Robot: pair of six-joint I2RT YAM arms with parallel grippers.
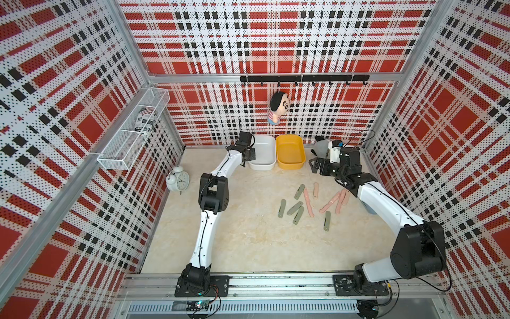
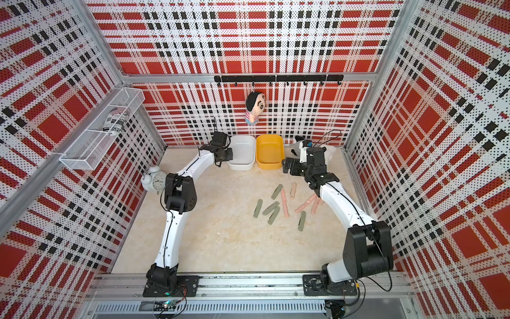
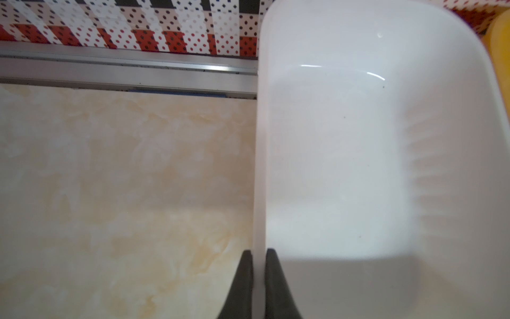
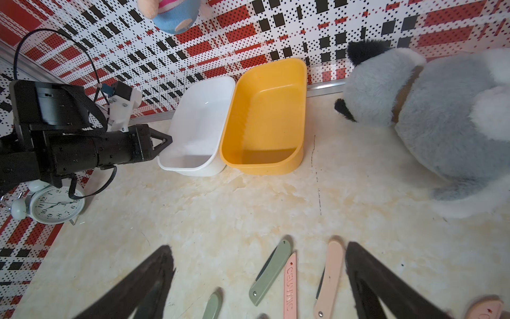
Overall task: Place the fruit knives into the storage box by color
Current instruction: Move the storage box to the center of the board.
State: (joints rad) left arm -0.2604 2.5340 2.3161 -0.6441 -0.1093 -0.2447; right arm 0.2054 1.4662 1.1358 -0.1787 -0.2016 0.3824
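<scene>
**Clamped left, wide right**

Clamps left gripper onto a side wall of the white rectangular plastic storage box. Holds right gripper wide, empty, right of that box. Leaves sage-green and salmon-pink flat plastic fruit knives scattered right of it too.

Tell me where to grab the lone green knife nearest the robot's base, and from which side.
Probably grip the green knife at mid-length across its narrow width, coming straight down: it lies flat on the table, with free space along both long edges.
</scene>
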